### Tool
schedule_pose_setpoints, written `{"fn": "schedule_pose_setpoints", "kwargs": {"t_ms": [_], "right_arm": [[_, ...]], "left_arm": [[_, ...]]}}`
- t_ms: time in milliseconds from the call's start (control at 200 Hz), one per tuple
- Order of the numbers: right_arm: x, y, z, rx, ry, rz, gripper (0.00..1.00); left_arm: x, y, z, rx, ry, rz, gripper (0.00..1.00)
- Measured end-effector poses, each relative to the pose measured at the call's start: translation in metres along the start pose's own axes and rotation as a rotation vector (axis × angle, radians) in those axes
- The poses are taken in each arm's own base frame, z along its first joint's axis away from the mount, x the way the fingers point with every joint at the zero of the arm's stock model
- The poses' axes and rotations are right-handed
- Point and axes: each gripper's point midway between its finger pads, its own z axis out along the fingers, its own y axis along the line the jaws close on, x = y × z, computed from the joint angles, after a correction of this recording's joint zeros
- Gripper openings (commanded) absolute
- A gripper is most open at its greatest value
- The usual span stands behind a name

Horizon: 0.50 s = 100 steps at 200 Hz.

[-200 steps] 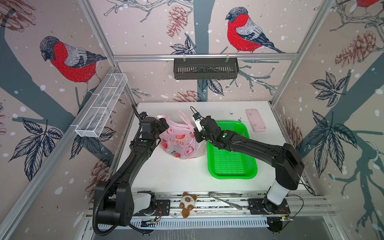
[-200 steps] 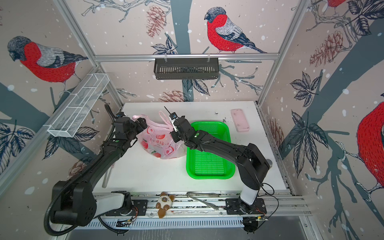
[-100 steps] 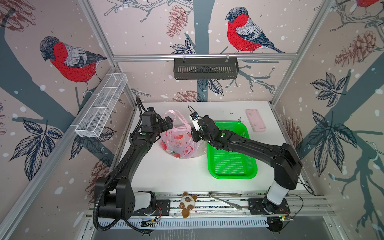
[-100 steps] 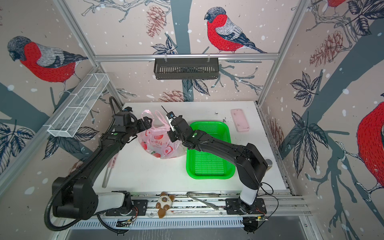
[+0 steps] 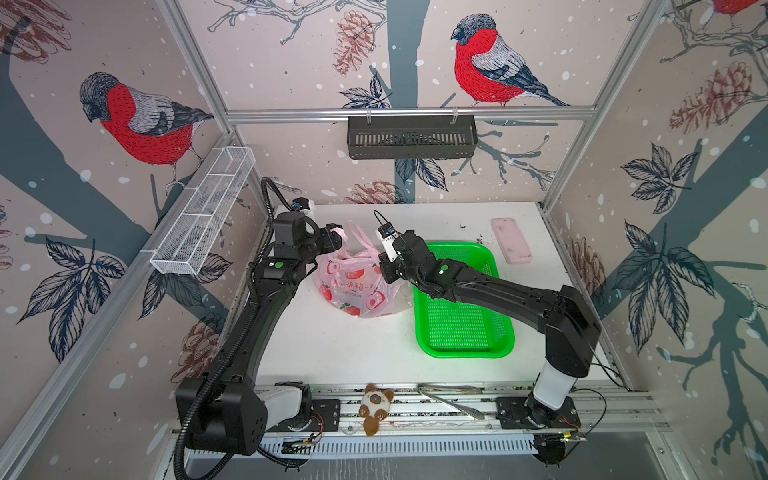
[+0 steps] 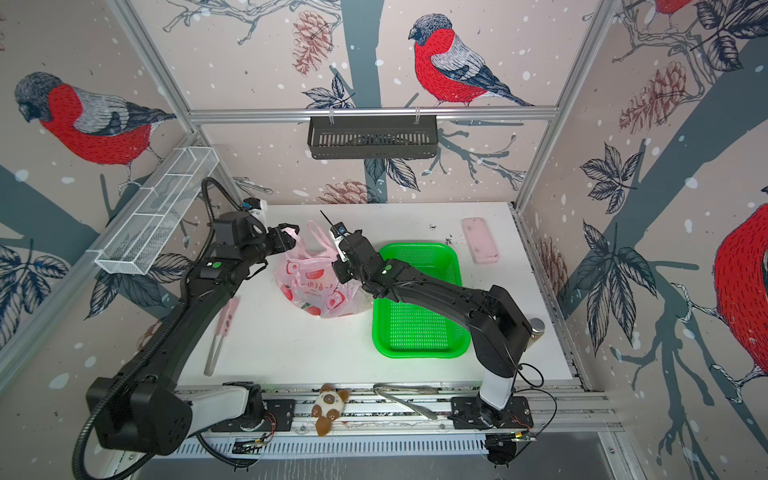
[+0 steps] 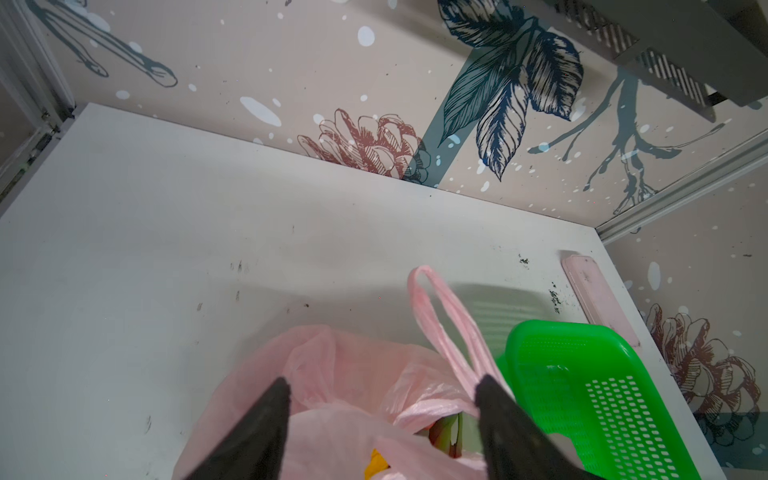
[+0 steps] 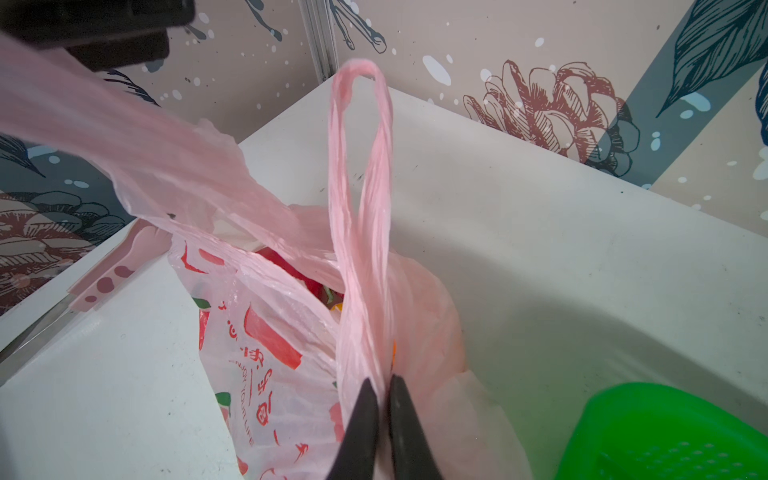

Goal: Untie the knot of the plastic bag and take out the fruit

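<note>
The pale pink plastic bag (image 5: 357, 286) (image 6: 316, 286) sits on the white table, left of the green basket. No knot shows; its two loop handles run apart. My right gripper (image 8: 384, 384) (image 5: 383, 269) is shut on the base of one handle (image 8: 361, 199), which stands upright. The other handle (image 8: 124, 141) stretches taut toward my left gripper (image 7: 382, 395) (image 6: 289, 235). That gripper's fingers (image 7: 266, 419) stand apart, with bag plastic lying between them. Through the bag's mouth some fruit shows: a green-and-red piece (image 7: 446, 428), something yellow (image 7: 376, 463) and something red (image 8: 282, 259).
The green perforated basket (image 5: 465, 352) lies right of the bag, under the right arm. A flat pink slab (image 5: 511, 241) sits at the back right. Pink-handled tongs (image 6: 222, 328) lie at the left edge. A plush toy (image 5: 376, 409) rests on the front rail.
The left gripper has risen beside the bag's left handle, its jaws have narrowed, and that handle is now stretched. The right gripper has stayed at the other handle's base.
</note>
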Motion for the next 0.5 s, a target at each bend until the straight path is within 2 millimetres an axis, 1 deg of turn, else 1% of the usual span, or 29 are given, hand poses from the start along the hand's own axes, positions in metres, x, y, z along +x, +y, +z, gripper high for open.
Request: {"fn": "schedule_pose_setpoints", "kwargs": {"t_ms": [25,70,155,195,315,395,500], "right_arm": [[-0.001,0.001,-0.001,0.004,-0.003,-0.002,0.33],[-0.004,0.006,-0.002,0.008,-0.011,-0.009,0.41],[-0.011,0.013,-0.007,0.043,-0.031,-0.023,0.59],[-0.014,0.017,-0.009,0.061,-0.043,-0.031,0.64],[-0.021,0.027,-0.015,0.122,-0.074,-0.052,0.73],[-0.022,0.031,-0.013,0.16,-0.077,-0.084,0.73],[-0.022,0.033,-0.005,0.214,-0.067,-0.115,0.74]], "left_arm": [[-0.001,0.0,0.0,0.001,-0.002,0.001,0.3],[-0.001,-0.001,-0.001,0.003,-0.003,0.001,0.22],[-0.001,-0.003,-0.005,0.01,-0.011,0.003,0.13],[0.0,-0.003,-0.008,0.012,-0.014,0.001,0.11],[0.003,-0.003,-0.014,0.012,-0.021,-0.024,0.08],[0.002,-0.002,-0.018,0.009,-0.034,-0.048,0.07],[0.001,0.001,-0.025,-0.01,-0.057,-0.08,0.05]]}}
